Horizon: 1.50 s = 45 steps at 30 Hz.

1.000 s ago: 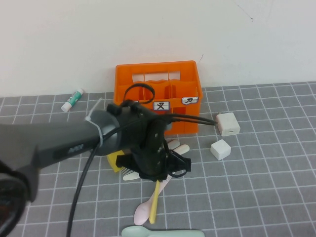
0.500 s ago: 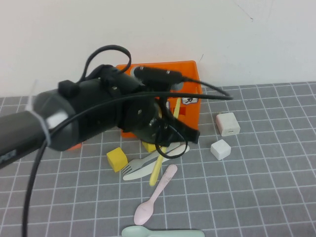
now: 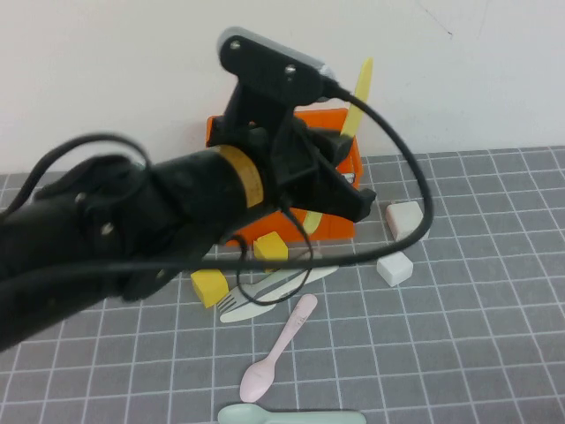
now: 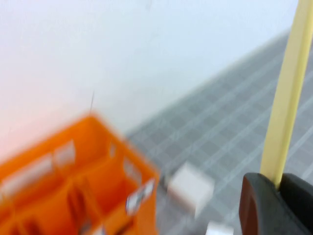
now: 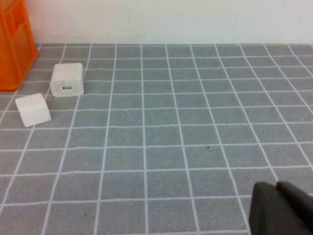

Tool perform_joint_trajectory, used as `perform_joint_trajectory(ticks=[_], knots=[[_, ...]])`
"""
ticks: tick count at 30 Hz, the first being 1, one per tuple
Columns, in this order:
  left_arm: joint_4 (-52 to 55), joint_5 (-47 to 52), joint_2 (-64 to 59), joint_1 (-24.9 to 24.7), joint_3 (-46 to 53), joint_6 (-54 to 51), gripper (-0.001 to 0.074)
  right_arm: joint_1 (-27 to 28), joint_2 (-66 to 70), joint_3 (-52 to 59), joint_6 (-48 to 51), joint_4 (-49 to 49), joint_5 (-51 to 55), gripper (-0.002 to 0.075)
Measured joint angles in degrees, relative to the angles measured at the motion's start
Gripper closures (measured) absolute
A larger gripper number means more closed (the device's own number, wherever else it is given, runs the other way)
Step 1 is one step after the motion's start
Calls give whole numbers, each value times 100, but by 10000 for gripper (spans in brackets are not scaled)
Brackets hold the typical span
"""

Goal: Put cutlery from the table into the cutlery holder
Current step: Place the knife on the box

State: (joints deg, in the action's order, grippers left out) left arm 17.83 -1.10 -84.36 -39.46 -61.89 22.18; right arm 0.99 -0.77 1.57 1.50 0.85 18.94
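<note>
One piece, the yellow knife (image 3: 357, 97), has risen off the table (image 3: 477, 336) since a second ago, pinched in the left gripper (image 4: 275, 196) above the cutlery holder (image 3: 340, 150); lowering comes next. Right gripper (image 5: 283, 208) idles shut, empty, high over the table.

Left claw (image 4: 277, 193) grips yellow knife (image 4: 287, 93) above orange cutlery holder (image 4: 73, 196).
</note>
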Motion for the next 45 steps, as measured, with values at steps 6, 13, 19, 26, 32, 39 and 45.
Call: perform_joint_trajectory(ticks=[6,13,19,26,32,39,45], knots=[[-140,-2431,65,577,851,296,710,0,0,0,0,0,0,729],[-996,-4540,-94,1228,1257,400,710,0,0,0,0,0,0,729],[-1489,-5663,-628,1435,1277,297,710,0,0,0,0,0,0,729],[-1639,-6382,-1255,1434,1277,43,710,0,0,0,0,0,0,729],[-1745,-6380,-1714,1434,1277,-142,710,0,0,0,0,0,0,729],[-1783,-6380,-1973,1434,1224,-534,710,0,0,0,0,0,0,729],[-1783,-6380,-2035,1434,966,-546,710,0,0,0,0,0,0,729]])
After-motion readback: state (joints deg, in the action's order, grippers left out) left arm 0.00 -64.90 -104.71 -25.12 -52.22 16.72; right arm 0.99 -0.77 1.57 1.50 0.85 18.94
